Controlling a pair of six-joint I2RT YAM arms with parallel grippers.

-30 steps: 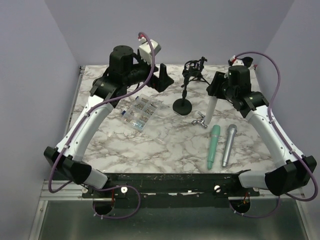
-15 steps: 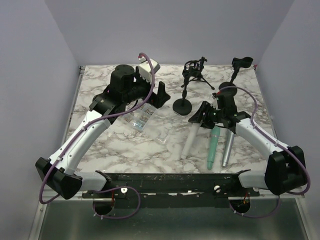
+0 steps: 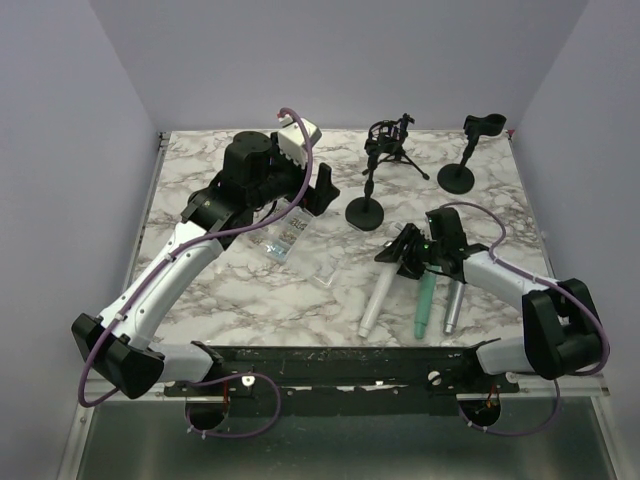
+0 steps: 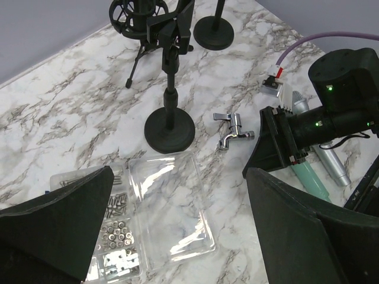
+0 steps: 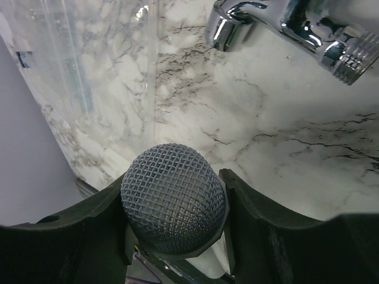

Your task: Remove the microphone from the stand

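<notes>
My right gripper [image 3: 407,250] is shut on the grey mesh head of a white microphone [image 3: 377,297], which slants low over the marble toward the table's front. The right wrist view shows the mesh head [image 5: 173,204] wedged between the fingers of the right gripper [image 5: 175,184]. The stand [image 3: 463,160] at the back right has nothing in its clip. My left gripper [image 4: 177,236] hangs wide open above a clear plastic parts box [image 4: 169,216], holding nothing.
A green microphone [image 3: 427,300] and a silver one [image 3: 450,305] lie beside the right arm. A chrome tap [image 4: 234,127] lies near a round-base stand [image 3: 366,212]. A tripod shock mount [image 3: 385,140] stands at the back. The clear box [image 3: 285,235] holds several screws.
The right arm has carried the white microphone away from the back-right stand, down and toward the table's front. The left arm shifted a little and stays open.
</notes>
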